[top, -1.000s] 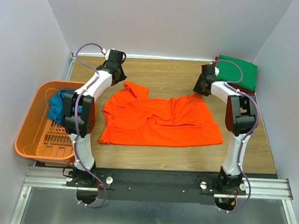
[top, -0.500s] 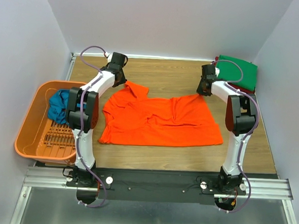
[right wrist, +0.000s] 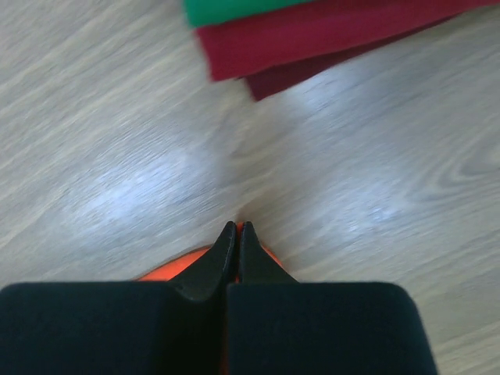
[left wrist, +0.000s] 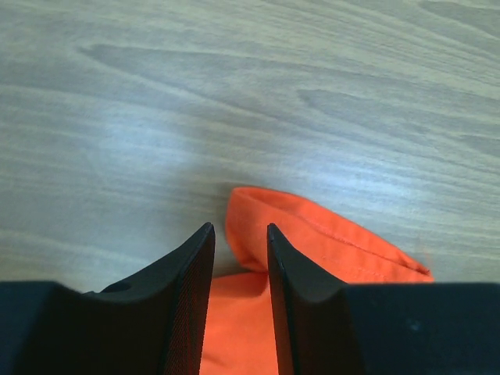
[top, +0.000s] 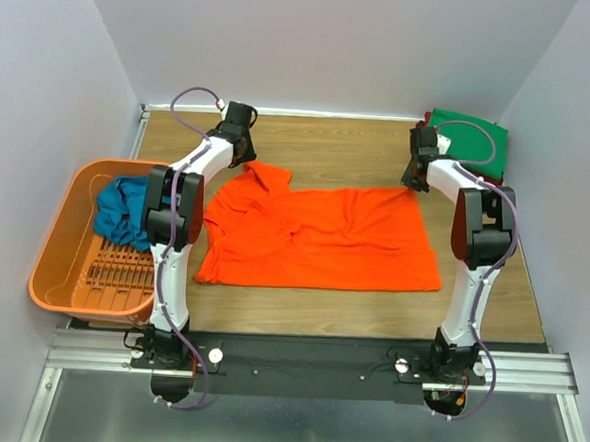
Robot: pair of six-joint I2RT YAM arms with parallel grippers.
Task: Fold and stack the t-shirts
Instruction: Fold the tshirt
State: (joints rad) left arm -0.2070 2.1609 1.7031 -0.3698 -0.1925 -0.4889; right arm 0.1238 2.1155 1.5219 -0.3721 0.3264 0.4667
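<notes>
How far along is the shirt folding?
Done: green shirt stacked on red shirt, folded. In hand: orange shirt spread flat, right gripper shut on its corner, left gripper open at its far edge. Left: folding it, then the teal shirt in the basket.

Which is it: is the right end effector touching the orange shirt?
Touching. The right wrist view shows the right end effector shut on the edge of the orange t-shirt.

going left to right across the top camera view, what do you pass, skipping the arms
orange plastic basket → teal-blue t-shirt lying in it → orange t-shirt spread out on the table → folded green t-shirt
</notes>
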